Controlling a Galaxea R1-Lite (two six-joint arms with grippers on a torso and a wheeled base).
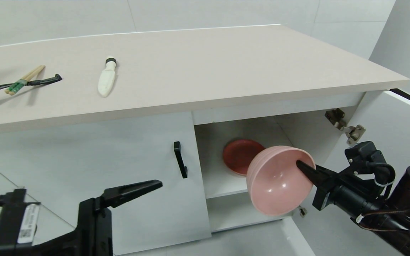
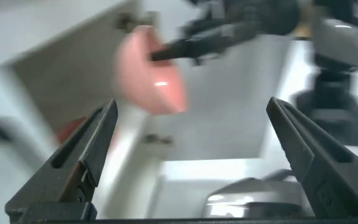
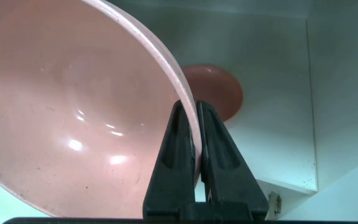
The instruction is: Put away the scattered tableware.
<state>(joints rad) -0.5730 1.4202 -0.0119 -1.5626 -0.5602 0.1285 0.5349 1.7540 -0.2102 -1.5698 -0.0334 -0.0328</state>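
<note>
My right gripper (image 1: 303, 167) is shut on the rim of a pink bowl (image 1: 276, 183), holding it tilted in front of the open cabinet; the rim sits pinched between the fingers (image 3: 179, 143). A red plate (image 1: 240, 156) lies on the cabinet shelf behind the bowl, also seen as the red plate (image 3: 219, 90). On the countertop rest a white spoon (image 1: 107, 80) and a pair of chopsticks (image 1: 23, 80). My left gripper (image 2: 191, 143) hangs open low at the front left, facing the bowl (image 2: 151, 78).
The right cabinet door (image 1: 397, 117) stands open beside my right arm. The left door (image 1: 119, 170) is closed, with a black handle (image 1: 180, 159). A black cable (image 1: 45, 81) lies by the chopsticks. The countertop (image 1: 226, 60) has free room on its right half.
</note>
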